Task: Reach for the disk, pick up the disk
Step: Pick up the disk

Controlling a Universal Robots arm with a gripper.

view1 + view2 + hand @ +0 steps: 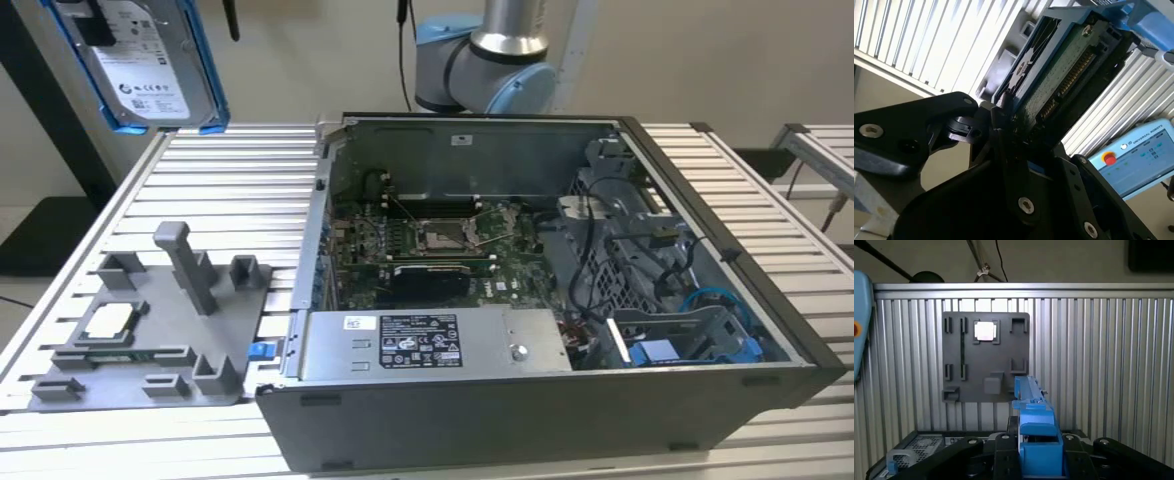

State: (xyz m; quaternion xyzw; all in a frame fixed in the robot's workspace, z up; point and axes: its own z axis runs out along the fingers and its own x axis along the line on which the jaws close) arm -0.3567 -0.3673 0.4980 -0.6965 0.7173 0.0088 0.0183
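- Ribbed alu. table (227, 170) carries everything; pale wall behind, robot arm base (487, 60) at the far edge.
- Open PC case (534, 410) lies on its side mid-table, lid off. Mobo (427, 250) shows inside, grey PSU box (427, 345) w/ sticker at the near side, blue cables toward the exterior view's right.
- Grey fixture plate (147, 330) sits just beside the case on the exterior view's left, w/ a small silver chip (110, 320) seated in one of its frames. Plate + chip also show from above in the first wrist view.
- Disk (140, 65) is up in the air at the exterior view's top left, well above the table's far corner, clear of case and plate. It hangs roughly upright, slightly tilted, white label toward the camera, blue rails along its sides.
- Gripper (1014, 125) is clamped on the disk. In the second wrist view the black fingers (995, 120) press on the drive's edge, w/ its green circuit board and connector pins showing.
- First wrist view: a blue rail sticks out btwn the black fingers, table well below.
- Teach pendant (1139, 155) w/ red stop button shows past the table edge in the second wrist view.
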